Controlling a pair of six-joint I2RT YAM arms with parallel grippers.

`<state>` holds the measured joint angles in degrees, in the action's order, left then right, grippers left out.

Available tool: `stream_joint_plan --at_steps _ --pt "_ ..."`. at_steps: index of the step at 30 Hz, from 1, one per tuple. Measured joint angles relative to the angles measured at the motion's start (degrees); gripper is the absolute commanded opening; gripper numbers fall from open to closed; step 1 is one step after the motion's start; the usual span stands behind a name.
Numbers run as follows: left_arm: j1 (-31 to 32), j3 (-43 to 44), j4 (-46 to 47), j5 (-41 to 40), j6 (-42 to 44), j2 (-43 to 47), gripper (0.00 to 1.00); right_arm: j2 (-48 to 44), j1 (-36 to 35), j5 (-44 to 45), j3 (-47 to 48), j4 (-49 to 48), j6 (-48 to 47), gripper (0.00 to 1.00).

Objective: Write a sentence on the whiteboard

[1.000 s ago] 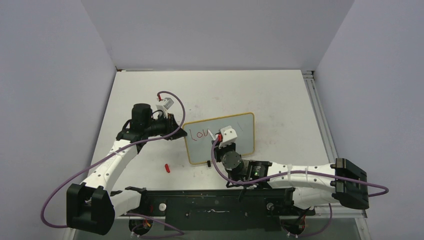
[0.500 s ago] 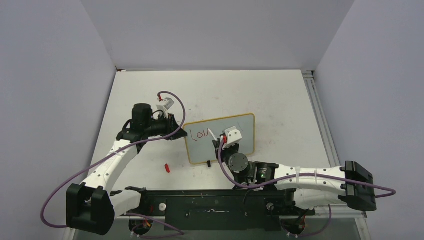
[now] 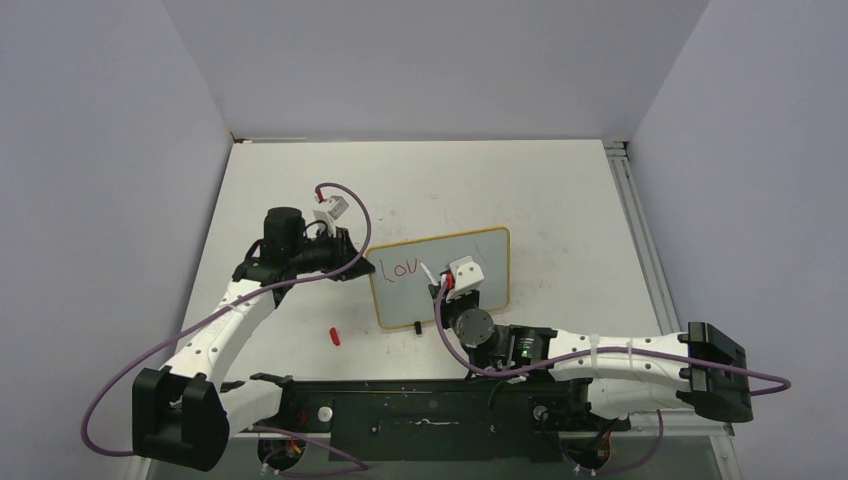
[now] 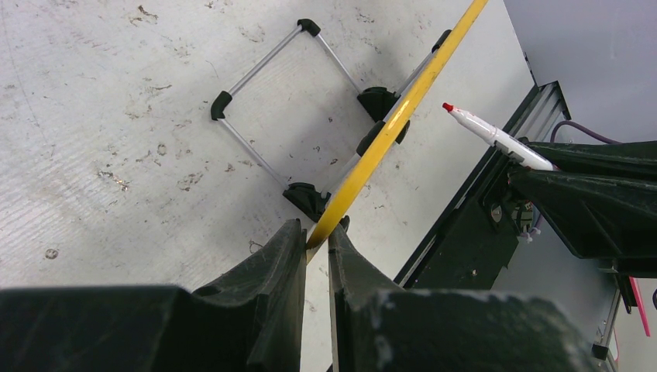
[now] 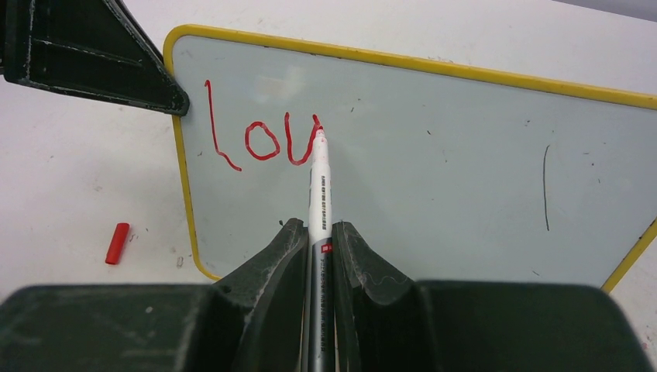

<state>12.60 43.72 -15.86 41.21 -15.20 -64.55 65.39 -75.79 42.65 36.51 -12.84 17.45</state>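
The whiteboard with its yellow-tan frame stands tilted mid-table. Red letters "lov" are on its left part, also seen from above. My left gripper is shut on the board's left edge; the wrist view shows the yellow frame pinched between the fingertips. My right gripper is shut on a white red-tipped marker, its tip touching the board at the top right of the "v". From above, the right gripper is in front of the board's middle.
A red marker cap lies on the table left of the board's near corner, also in the right wrist view. A wire stand with black feet props the board from behind. A thin dark stroke marks the board's right part.
My right gripper has shifted a little to the right with the marker, whose tip now sits at the top of the "v". The left arm and the board have not moved.
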Motion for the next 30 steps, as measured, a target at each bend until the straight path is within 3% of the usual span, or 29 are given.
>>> stream_joint_plan --at_steps 30 --pt "0.0 0.0 -0.1 0.0 0.0 0.1 0.11 1.9 1.6 -0.1 -0.9 0.4 2.8 0.05"
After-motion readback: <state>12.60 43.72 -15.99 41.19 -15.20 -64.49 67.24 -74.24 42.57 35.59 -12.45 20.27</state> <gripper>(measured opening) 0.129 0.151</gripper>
